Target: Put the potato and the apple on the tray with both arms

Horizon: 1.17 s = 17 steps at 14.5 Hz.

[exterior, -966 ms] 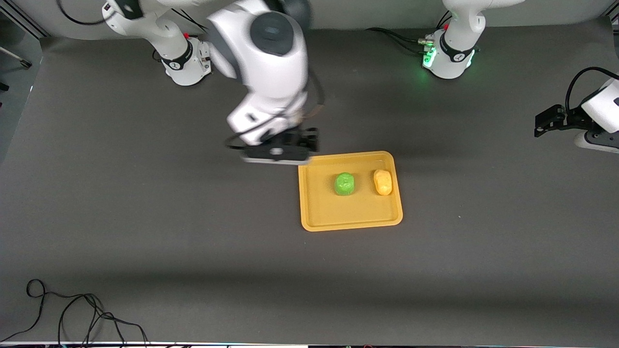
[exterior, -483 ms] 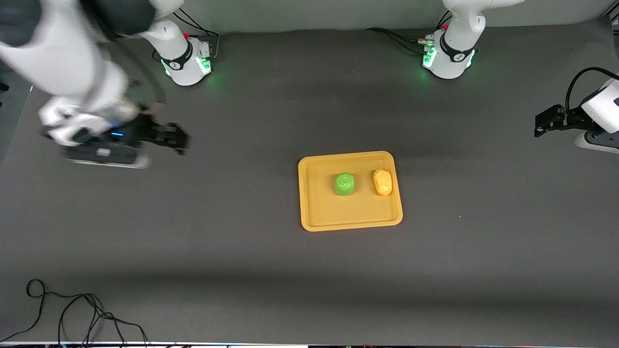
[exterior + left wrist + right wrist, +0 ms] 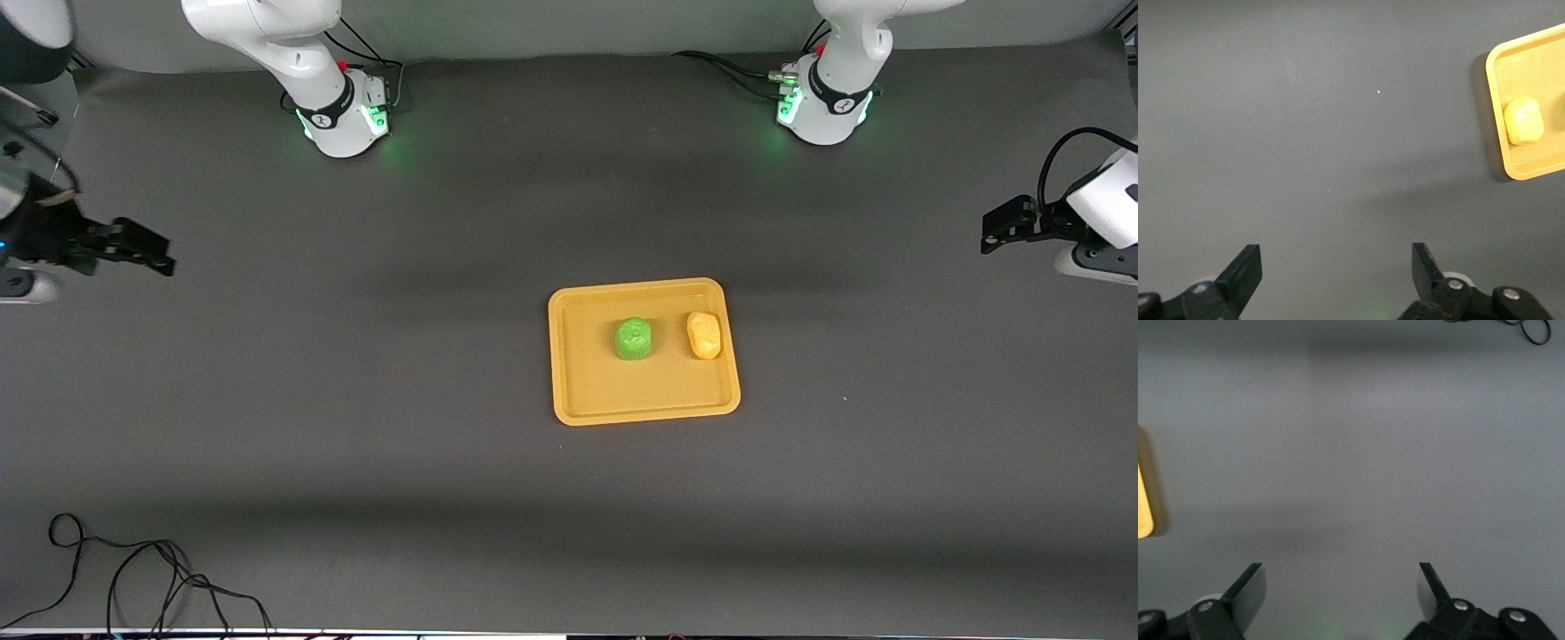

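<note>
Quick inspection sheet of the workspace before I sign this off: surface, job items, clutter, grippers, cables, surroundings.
Surface: dark grey table, flat and unmarked.
Job's things: green apple and yellow potato both lie in the tray, apart from each other, potato toward the left arm's end.
Clutter: nothing seen.
Grippers: left gripper open, empty, over the left arm's end of the table; right gripper open, empty, over the right arm's end. The left arm waits; the right arm is moving.
Cables: loose black cable on the table's corner nearest the camera, at the right arm's end; cables at both bases.
Surroundings: grey backdrop past the bases.
</note>
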Each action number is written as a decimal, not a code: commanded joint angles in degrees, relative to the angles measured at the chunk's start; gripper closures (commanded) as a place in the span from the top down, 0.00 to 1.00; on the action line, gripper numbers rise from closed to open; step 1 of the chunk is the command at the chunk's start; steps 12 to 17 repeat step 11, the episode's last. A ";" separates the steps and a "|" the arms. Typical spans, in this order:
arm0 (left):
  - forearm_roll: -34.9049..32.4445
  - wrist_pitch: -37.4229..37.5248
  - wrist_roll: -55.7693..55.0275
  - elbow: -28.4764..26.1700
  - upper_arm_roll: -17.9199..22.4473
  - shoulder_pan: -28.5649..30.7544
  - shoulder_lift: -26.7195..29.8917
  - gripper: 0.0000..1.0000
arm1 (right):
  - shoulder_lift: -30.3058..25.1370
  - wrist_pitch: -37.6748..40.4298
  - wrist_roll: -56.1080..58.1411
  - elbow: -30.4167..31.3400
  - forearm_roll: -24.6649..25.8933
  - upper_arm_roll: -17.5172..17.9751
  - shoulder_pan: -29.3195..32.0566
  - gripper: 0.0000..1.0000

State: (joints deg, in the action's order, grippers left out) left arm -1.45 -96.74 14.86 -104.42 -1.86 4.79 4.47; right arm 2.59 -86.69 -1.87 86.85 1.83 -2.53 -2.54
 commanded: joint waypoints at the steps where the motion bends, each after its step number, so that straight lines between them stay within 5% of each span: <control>1: -0.04 0.06 0.43 0.27 -0.17 0.22 0.19 1.00 | -1.01 -1.02 3.27 1.48 -0.95 -1.50 0.35 1.00; 17: -0.13 0.06 0.43 0.44 -0.17 0.31 0.19 1.00 | -0.48 -0.58 2.75 0.86 -2.18 -1.42 -0.09 1.00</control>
